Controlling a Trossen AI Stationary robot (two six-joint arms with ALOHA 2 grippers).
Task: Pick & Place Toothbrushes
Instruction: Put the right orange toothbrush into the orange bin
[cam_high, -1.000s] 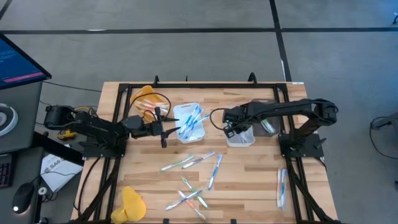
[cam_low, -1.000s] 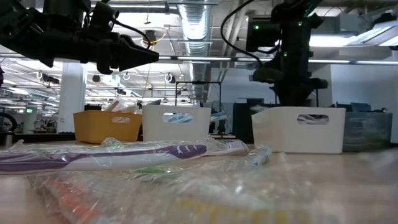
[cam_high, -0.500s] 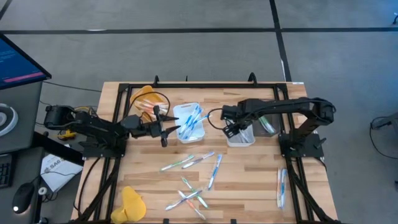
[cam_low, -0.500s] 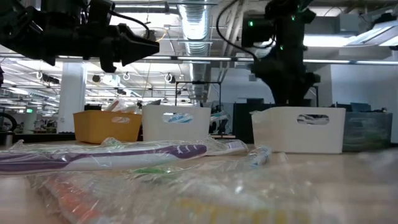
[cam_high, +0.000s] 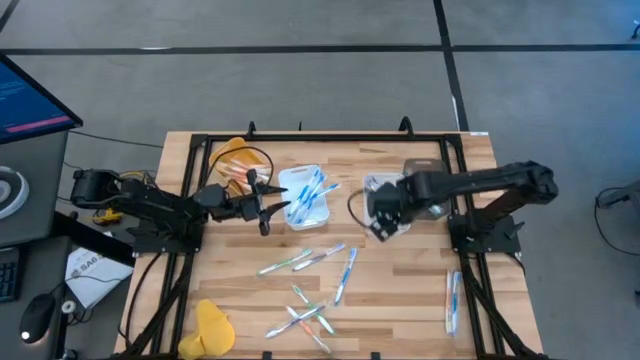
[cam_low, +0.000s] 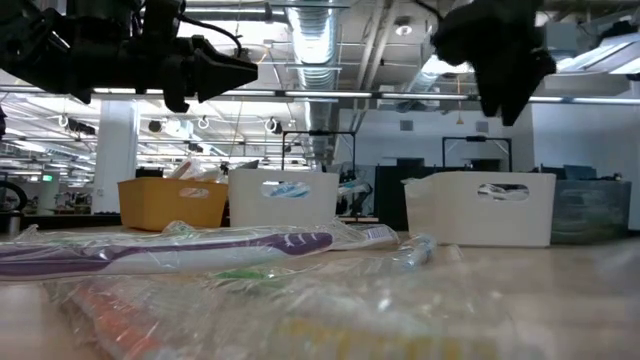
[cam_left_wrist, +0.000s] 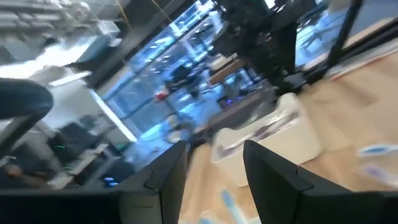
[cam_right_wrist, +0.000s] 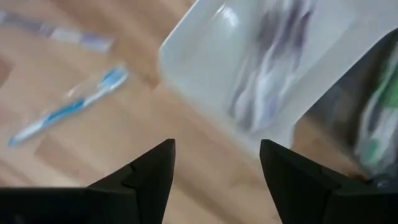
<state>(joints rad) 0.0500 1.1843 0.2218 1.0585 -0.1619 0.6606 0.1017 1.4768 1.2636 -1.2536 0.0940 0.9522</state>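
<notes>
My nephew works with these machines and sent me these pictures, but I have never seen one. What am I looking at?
Two dark robot arms work at a wooden table, sorting toothbrushes into trays. One picture looks straight down, one looks level across the table top, and two come from cameras on the arms' wrists. Loose toothbrushes lie on the wood. A yellow tray, a white tray of blue brushes, another white tray and a dark tray stand in a row. The left gripper hovers beside the first white tray, open and empty. The right gripper is open over the second white tray's near edge, holding nothing.
</notes>
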